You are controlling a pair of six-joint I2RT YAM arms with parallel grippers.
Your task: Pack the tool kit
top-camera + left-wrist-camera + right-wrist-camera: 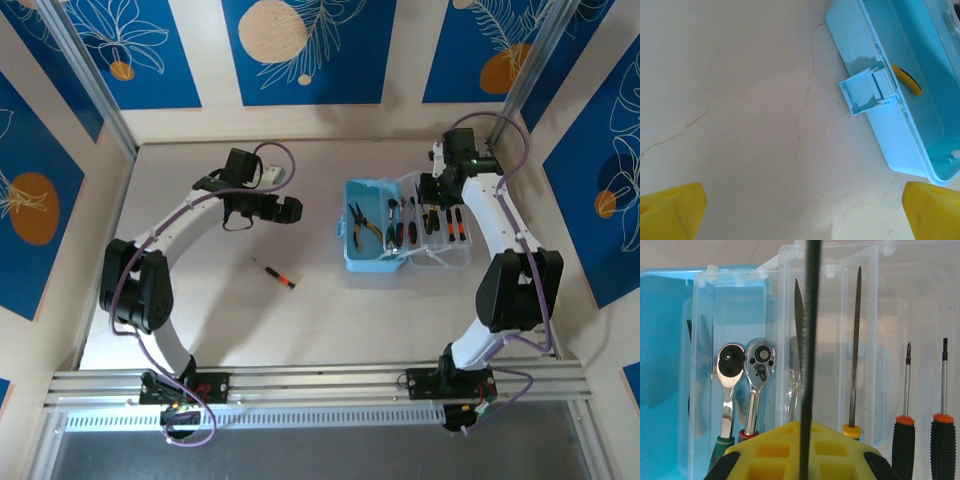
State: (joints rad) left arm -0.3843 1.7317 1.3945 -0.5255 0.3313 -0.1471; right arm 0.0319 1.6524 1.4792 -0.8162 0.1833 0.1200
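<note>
The tool kit case (372, 240) is lying open right of centre on the tabletop (230, 320). Its clear lid (440, 238) is folded out to the right, so the slots are facing up for loading, and the pliers (360, 222) are sitting in the blue base. The right tool (807, 440) is pinching a thin dark rod (811, 330) over the lid, apparently lining it up between the ratchet wrenches (758, 370) and the screwdrivers (904, 440). One loose screwdriver (275, 273) is lying left of the case. The left tool (802, 205) is hovering with its jaws spread near the case's left side, judged ready to collect it.
</note>
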